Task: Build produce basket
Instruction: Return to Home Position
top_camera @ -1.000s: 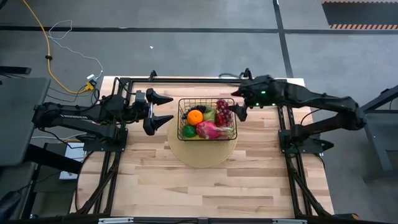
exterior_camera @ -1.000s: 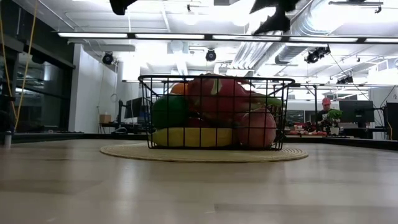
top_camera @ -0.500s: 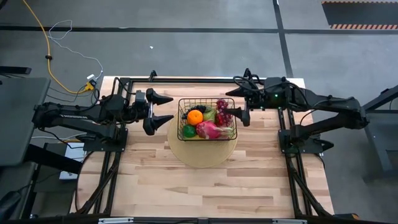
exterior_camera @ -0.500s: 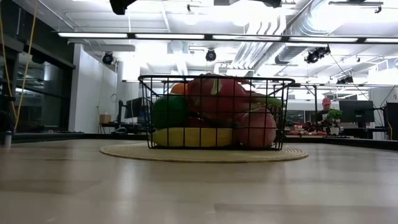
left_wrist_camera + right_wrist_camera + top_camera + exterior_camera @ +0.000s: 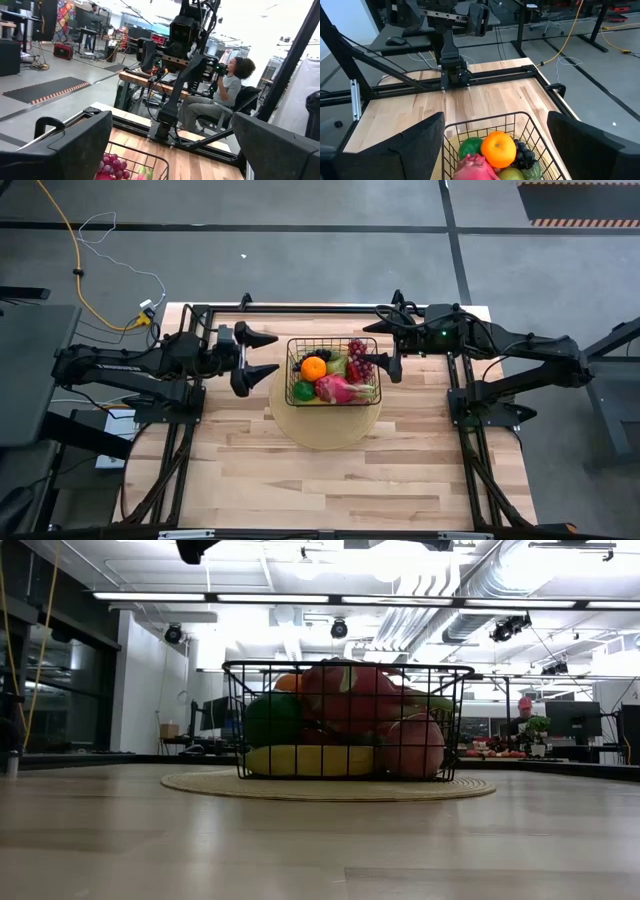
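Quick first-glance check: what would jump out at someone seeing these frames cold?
The basket, heaped with bright fruit with an orange and a pink dragon fruit on top, sits on a round disc toward the far side of the table. The left gripper and right gripper flank it, both open and empty.

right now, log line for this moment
black wire-grid basket: holds toy fruits, on round pale disc | left gripper: open, beside basket | right gripper: open, beside basket
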`<state>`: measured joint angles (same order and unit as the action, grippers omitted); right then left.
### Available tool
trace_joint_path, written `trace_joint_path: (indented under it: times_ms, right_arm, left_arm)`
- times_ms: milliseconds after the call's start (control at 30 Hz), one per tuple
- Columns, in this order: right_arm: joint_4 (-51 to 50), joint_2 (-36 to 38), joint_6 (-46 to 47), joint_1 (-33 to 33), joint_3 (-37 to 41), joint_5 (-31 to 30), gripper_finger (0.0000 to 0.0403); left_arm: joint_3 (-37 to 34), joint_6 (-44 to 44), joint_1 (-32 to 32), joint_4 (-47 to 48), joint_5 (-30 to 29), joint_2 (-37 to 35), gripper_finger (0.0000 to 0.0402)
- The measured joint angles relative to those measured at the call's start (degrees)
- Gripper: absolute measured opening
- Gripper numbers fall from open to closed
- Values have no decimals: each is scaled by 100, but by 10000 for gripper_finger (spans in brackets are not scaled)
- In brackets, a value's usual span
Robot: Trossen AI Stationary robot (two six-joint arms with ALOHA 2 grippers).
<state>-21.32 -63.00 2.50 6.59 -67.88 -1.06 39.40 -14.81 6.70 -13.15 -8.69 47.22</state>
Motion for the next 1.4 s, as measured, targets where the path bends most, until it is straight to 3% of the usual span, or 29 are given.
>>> trace_joint_path:
  times_ms: [300,500,800,1400]
  right_arm:
    - [-24,-2,-121,0,0,0,343]
    - [-24,-2,-141,0,2,2,343]
    - [-26,-2,-149,0,2,2,343]
    - [-28,-4,-148,0,2,2,343]
  left_arm:
    - [0,51,2,0,-402,0,400]
    - [0,540,-2,-2,-398,0,400]
    - [0,162,0,-2,-396,0,400]
    - [0,405,2,-1,-394,2,399]
